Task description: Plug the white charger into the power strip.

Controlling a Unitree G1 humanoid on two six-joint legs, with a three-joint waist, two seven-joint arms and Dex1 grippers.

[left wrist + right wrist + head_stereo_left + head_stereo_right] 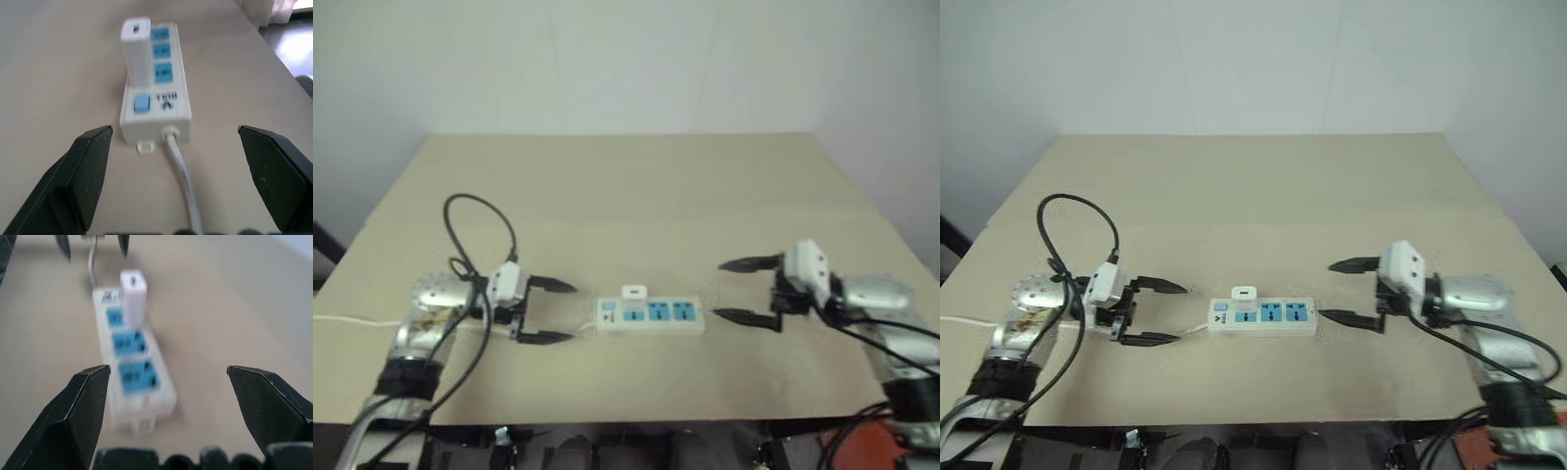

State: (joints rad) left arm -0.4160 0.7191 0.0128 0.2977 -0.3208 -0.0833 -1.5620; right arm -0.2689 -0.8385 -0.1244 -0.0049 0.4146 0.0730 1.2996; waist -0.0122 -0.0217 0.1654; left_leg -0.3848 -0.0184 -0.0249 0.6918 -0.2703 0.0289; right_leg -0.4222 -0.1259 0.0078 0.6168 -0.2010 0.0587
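Lab-like room: bare tan table, blank white wall.

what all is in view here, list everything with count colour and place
power strip: one, white with blue socket faces, lying flat mid-table between the two arms
white charger: one, white, standing upright in the strip near its switch end
cord: one, thin white, leaving the strip's switch end toward the left arm
table: one, tan
wall: white, behind the table
left end effector: one, black fingers, open, left of the strip
right end effector: one, black fingers, open, right of the strip
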